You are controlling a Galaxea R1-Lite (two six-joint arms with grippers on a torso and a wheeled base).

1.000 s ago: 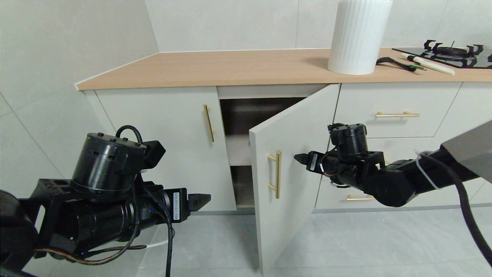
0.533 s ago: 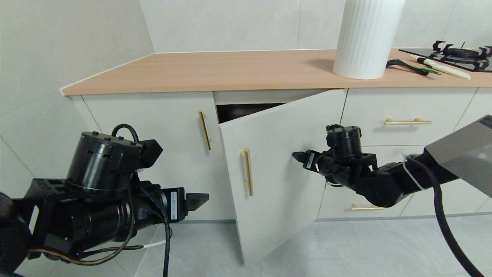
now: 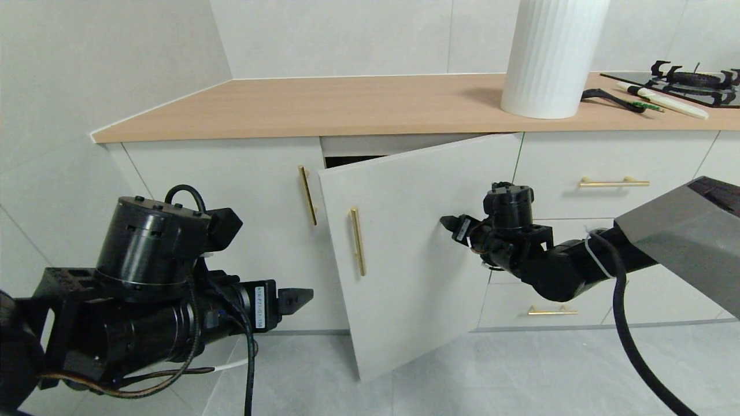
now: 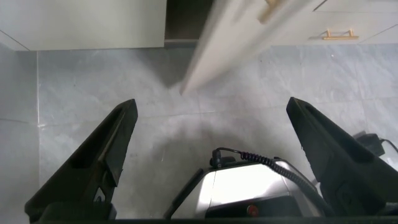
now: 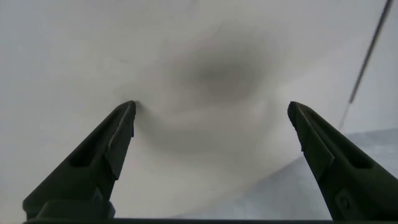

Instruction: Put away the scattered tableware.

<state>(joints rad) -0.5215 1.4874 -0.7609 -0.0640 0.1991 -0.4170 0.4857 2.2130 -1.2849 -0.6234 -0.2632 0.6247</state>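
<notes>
- Where is the tableware?
- A few utensils [image 3: 665,101] lie far right on the table [image 3: 347,107], beside a vase [image 3: 549,58] cut off at the top. Their kinds are unclear.
- And the tools?
- Left tool [image 3: 300,297] and right tool [image 3: 450,222] gape wide, empty. The right one is against the ajar door [image 3: 416,271], which hides the cupboard's inside.

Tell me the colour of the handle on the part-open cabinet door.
The handle is brass gold, clearest in the head view.

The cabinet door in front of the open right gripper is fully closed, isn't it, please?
Not quite: the cabinet door is ajar, swung out at its handle side, as the head view shows. The right gripper in front of it is indeed open.
</notes>
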